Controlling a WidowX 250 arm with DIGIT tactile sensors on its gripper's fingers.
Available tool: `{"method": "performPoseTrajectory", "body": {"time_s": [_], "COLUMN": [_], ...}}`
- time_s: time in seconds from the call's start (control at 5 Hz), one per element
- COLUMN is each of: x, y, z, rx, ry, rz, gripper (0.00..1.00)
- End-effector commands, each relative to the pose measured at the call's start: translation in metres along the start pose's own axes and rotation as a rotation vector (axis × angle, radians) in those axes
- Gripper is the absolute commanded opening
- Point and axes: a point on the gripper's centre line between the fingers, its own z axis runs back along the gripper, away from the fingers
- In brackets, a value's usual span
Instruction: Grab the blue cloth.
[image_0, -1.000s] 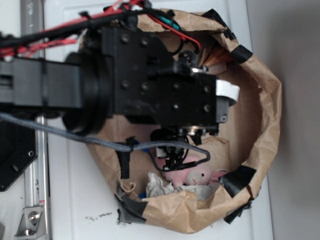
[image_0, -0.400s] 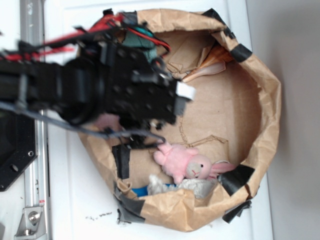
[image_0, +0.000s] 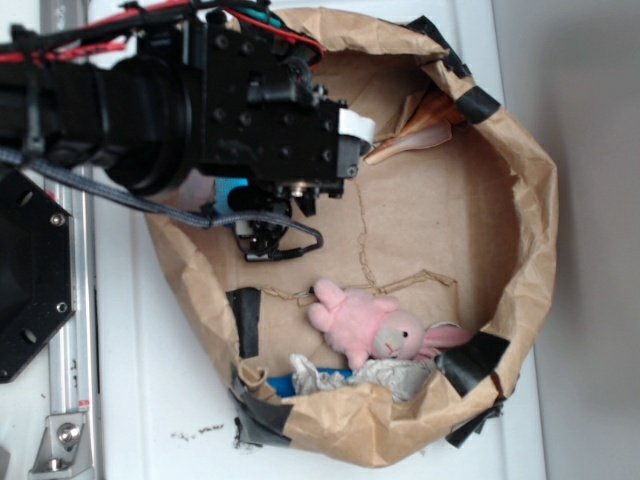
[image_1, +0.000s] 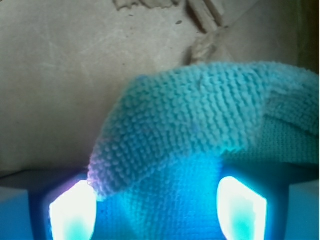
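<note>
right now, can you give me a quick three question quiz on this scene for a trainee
1. True or false: the pink bunny lies on the blue cloth.
2. In the wrist view, what lies between the fingers of the tool? A) the blue cloth B) a spoon C) nothing
3. Fill in: the whitish-grey wad sits beside the ____.
Key: 1 false; 2 A; 3 pink bunny.

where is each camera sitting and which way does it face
Exterior: sits overhead, looking down into the paper bag; shows the black arm, the pink bunny and a sliver of blue cloth.
Wrist: sits on the arm, looking past the pincer onto the blue cloth between its fingers.
Shared: blue cloth and bag floor.
</note>
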Motion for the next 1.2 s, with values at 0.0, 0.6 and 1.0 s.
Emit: {"method": "performPoseTrajectory", "body": {"time_s": [0.0, 0.6, 1.0], "x": [-0.019, -0.002, -0.007], "y": [0.024, 0.034, 0.037], "z": [0.007, -0.043, -0.031], "rx": [-0.013, 0.038, 0.024], "ry": [-0.038, 0.044, 0.017], "rz": [0.076, 0.109, 0.109], "gripper": [1.0, 0.0, 0.0]}}
